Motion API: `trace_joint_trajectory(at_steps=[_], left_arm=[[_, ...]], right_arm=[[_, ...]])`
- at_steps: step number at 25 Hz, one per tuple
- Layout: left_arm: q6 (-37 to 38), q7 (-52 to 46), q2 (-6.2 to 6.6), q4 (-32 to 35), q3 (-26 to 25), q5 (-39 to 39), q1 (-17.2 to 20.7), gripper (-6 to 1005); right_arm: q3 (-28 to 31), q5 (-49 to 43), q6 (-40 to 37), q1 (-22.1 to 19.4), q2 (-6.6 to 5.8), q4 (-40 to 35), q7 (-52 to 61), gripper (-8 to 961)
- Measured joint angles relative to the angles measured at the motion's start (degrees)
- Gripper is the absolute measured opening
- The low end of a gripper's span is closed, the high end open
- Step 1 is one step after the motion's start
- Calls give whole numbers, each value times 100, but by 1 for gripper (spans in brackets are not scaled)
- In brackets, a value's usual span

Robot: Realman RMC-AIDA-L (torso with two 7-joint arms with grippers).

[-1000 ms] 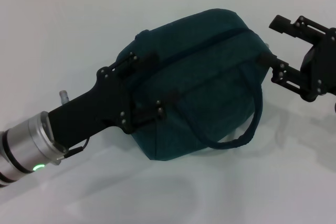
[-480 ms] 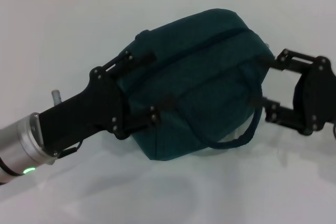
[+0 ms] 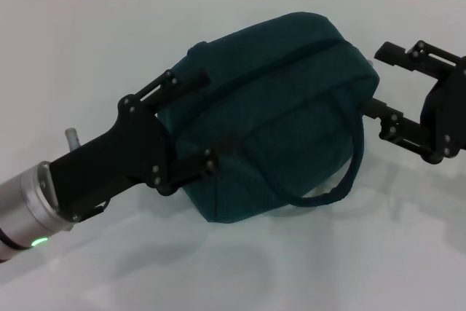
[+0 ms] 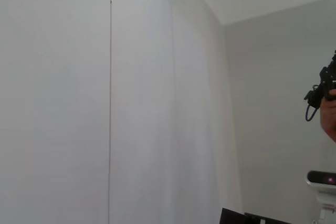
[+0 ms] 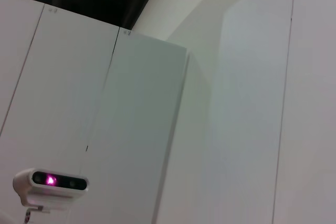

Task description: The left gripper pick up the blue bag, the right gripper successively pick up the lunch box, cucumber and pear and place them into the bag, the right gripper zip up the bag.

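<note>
Desk [image 3: 87, 41]: white surface spreading across the whole head view and carrying the bag near its middle.
Blue bag [image 3: 284, 107]: sitting bulged and slanted on the desk between the two arms, its long zipper line running closed along the top as far as the head view shows; one looped handle is drooping down its near right side and touching the desk.
Left pincer [image 3: 196, 125]: reaching in from the robot's left, fingers spread wide, both tips held in the air above the bag's left part. It is hovering over that end of the bag, the tips not pressing the fabric.
Right pincer [image 3: 378, 81]: hovering at the bag's right end, only partly open, its lower finger just beside the spot where the handle joins the bag and its upper finger apart from the fabric.
Wrist views: both are facing pale wall panels, showing none of the task's things.
</note>
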Motion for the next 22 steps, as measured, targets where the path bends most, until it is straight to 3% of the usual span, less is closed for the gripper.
trace_joint_trajectory(at_steps=[22], left_arm=[[-61, 5, -26, -54, -10, -56, -49, 825]], right_arm=[[13, 40, 33, 47, 9, 136, -213, 591]])
